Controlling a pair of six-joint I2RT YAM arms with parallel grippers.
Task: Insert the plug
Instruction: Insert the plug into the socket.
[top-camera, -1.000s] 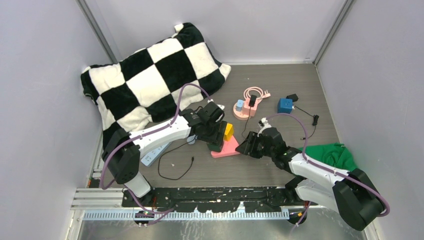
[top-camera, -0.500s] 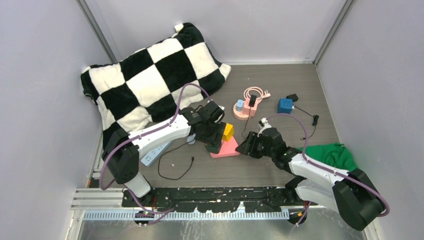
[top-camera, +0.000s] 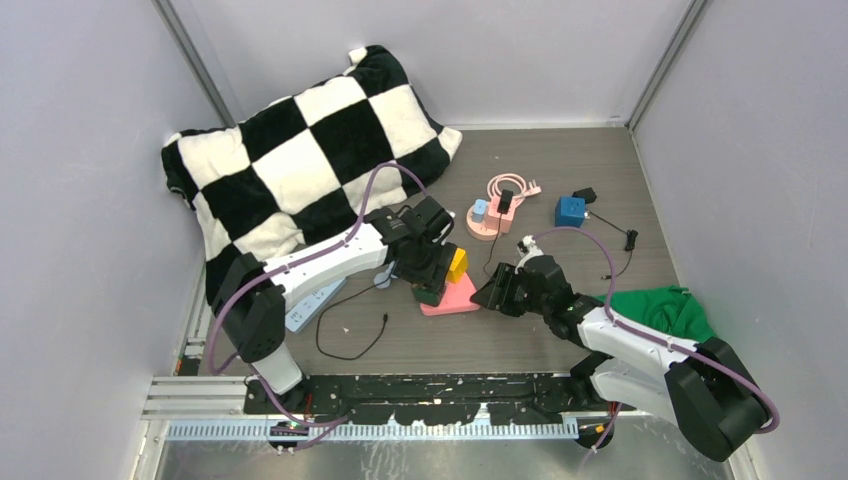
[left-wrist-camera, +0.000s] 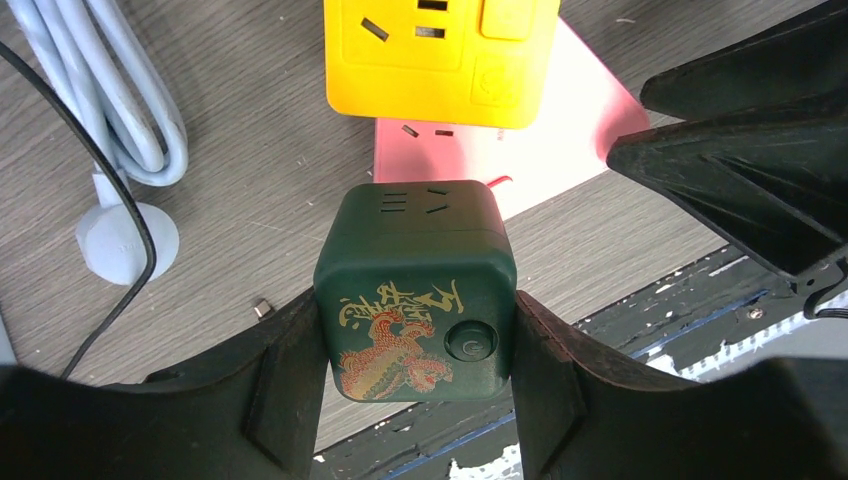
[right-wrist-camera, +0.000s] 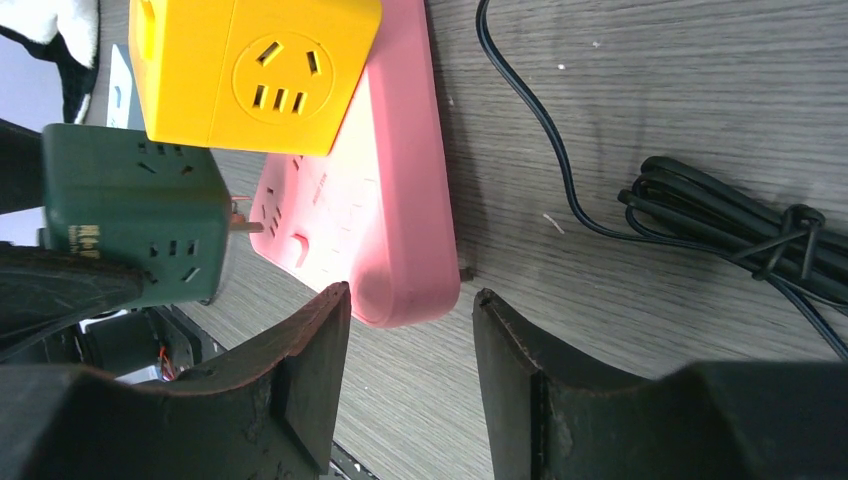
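My left gripper (left-wrist-camera: 414, 330) is shut on a dark green cube plug adapter (left-wrist-camera: 415, 290) with a gold and red dragon print. It holds the cube just above the pink power strip (top-camera: 452, 294), its metal prongs close to the strip's sockets, as the right wrist view shows (right-wrist-camera: 135, 225). A yellow cube adapter (left-wrist-camera: 440, 55) stands plugged on the strip's far part. My right gripper (right-wrist-camera: 410, 330) is open and empty, its jaws apart right at the pink strip's near end (right-wrist-camera: 405, 240), not closed on it.
A black cable bundle (right-wrist-camera: 740, 235) lies right of the strip. A white power strip with grey cord (top-camera: 310, 305) and a thin black cable (top-camera: 350, 340) lie to the left. A checkered pillow (top-camera: 300, 160), a pink round socket set (top-camera: 492, 215), a blue cube (top-camera: 570, 210) and green cloth (top-camera: 665, 310) lie around.
My left gripper has stayed about where it was with the green cube, still over the pink strip. The right arm has stayed where it was.
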